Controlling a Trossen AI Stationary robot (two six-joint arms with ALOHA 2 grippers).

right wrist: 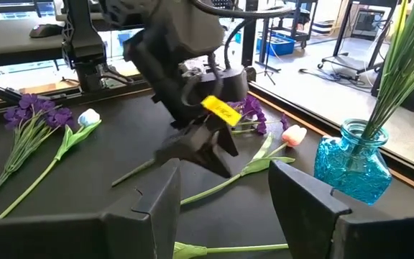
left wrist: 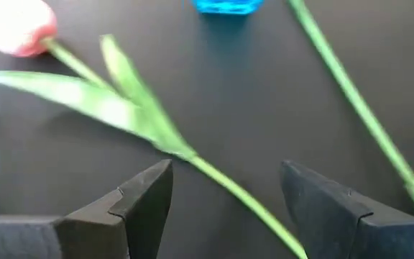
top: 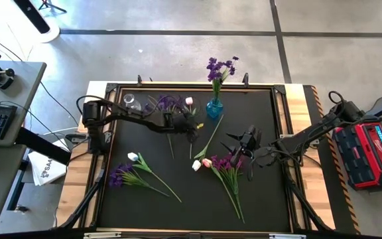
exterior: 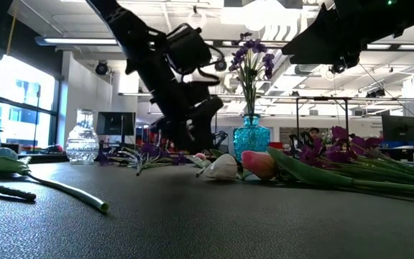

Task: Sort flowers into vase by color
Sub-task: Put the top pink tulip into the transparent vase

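A blue vase (top: 214,106) with purple flowers (top: 219,68) stands at the table's far side, and a clear vase (top: 131,101) stands to its left. A pink tulip (left wrist: 13,25) lies flat on the black mat. My left gripper (left wrist: 225,176) is open just above its stem (left wrist: 225,188), one finger on either side, touching nothing. Purple flowers (top: 170,103) lie beside this tulip. My right gripper (right wrist: 221,173) is open and holds nothing, hovering right of centre (top: 236,147) and facing the left gripper (right wrist: 207,147).
Another tulip's long stem (left wrist: 358,101) lies right of the left gripper. Pink and white tulips (top: 201,164) and a purple bunch (top: 225,164) lie below the right gripper. A white tulip (top: 132,157) and purple blooms (top: 119,176) lie near the front left.
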